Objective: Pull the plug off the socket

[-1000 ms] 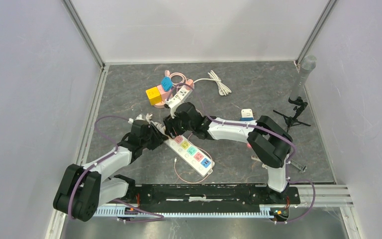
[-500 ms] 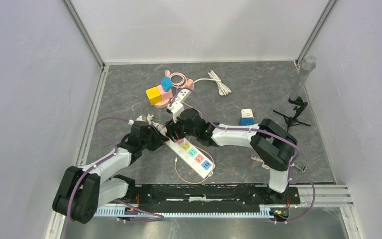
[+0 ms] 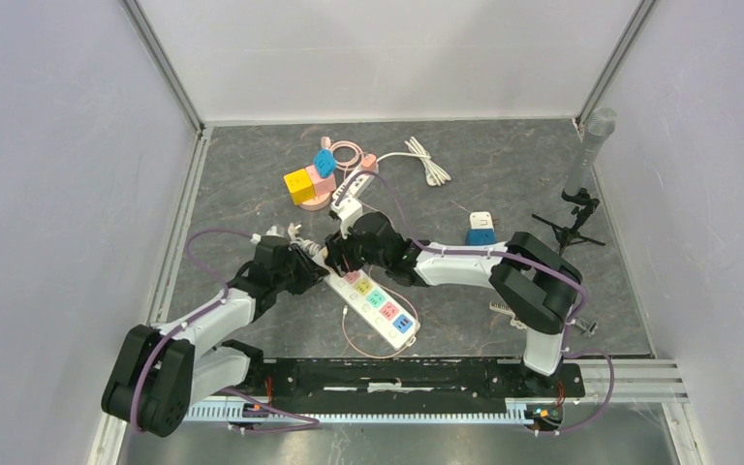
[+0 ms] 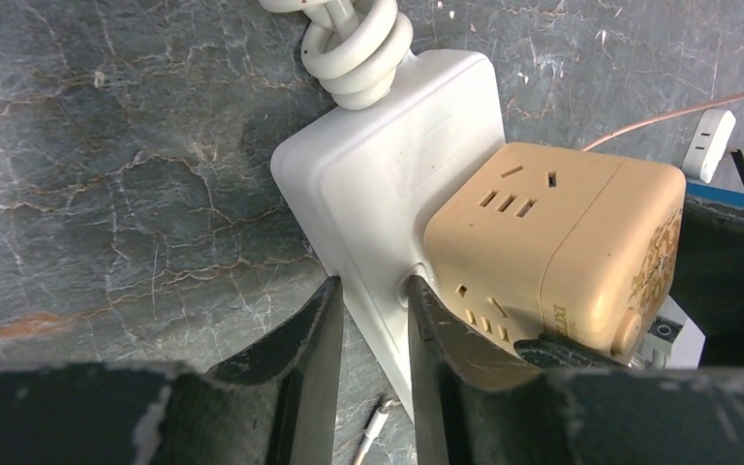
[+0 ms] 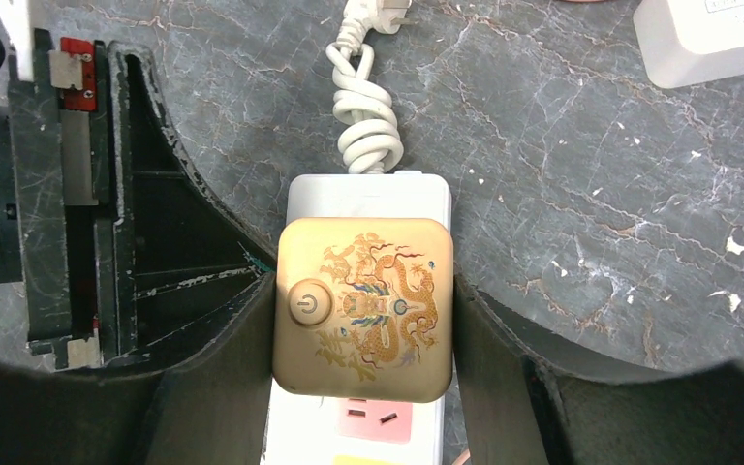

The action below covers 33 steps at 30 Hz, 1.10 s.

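Note:
A white power strip point(image 3: 376, 301) with coloured sockets lies at mid-table. A gold cube plug point(image 5: 363, 305) with a dragon print sits in the socket at its cord end. It shows as tan in the left wrist view point(image 4: 552, 242). My right gripper point(image 5: 360, 300) is shut on the cube's two sides from above. My left gripper point(image 4: 373, 295) is shut on the strip's edge point(image 4: 387, 184) right beside the cube. In the top view the left gripper point(image 3: 312, 260) and the right gripper point(image 3: 341, 254) meet there and hide the cube.
The strip's coiled white cord point(image 5: 368, 116) runs off its end. A second strip point(image 3: 354, 184), yellow cube point(image 3: 298, 184) and blue cube point(image 3: 325, 162) lie behind. A white cable point(image 3: 426, 160), a blue-white adapter point(image 3: 480, 230), a microphone stand point(image 3: 581, 194) and a thin pink cable point(image 3: 358, 339) are around.
The right gripper has shifted slightly, and the strip has hardly moved. In the last half second almost nothing has moved.

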{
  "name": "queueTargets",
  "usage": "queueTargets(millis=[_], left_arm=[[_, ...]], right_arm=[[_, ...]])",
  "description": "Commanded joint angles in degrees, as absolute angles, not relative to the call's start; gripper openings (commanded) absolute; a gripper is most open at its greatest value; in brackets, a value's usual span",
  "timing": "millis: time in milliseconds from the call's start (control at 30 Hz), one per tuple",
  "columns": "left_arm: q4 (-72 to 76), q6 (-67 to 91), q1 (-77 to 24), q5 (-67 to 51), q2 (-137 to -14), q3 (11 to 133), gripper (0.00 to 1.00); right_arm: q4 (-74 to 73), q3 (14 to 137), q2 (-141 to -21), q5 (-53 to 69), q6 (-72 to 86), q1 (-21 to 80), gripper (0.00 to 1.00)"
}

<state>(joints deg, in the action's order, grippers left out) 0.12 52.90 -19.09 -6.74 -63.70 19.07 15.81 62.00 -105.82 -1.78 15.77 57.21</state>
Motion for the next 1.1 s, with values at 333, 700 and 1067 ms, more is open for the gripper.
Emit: queueTargets(millis=[333,700,1067], left_arm=[[-5.53,50.23,-18.72,-3.48,-62.38,15.90,0.32],[-4.88,50.27,-18.68,-3.96,-61.57,15.75,0.34],[-4.84,50.45,-18.62,-3.50,-61.61,15.39,0.38]], right_arm=[[17.76,65.95,-106.13,-1.21,16.93,57.98,0.00],[7.21,69.81,-106.92,-5.69,15.04,57.91,0.69],[0.42,74.86,-111.46,-4.35,14.81,57.74,0.73]])
